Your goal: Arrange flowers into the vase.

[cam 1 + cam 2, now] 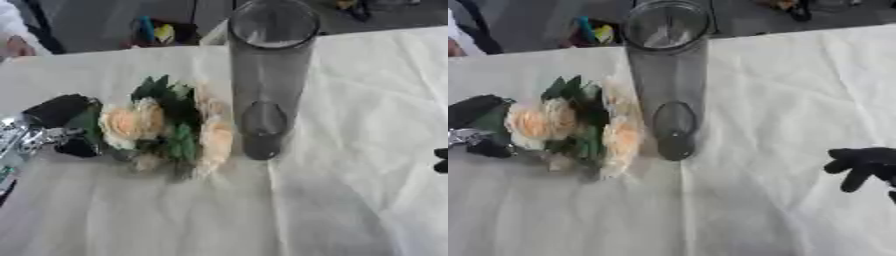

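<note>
Bright, even, daylight-like light, whitening the tablecloth (pixel 350 150) right of the vase (pixel 267 80). Only faint grey shading along cloth creases below the vase; soft shadow under the flowers (pixel 162 127) just left of it. Pale sheen on the vase rim. Overall soft blur, petals smeared, background behind the vase darker and indistinct.

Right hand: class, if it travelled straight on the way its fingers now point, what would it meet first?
The right hand points left across the white cloth. It would pass above the bare cloth; further along that line, probably the glass vase, though depth is unclear and it might pass just in front of it.
</note>
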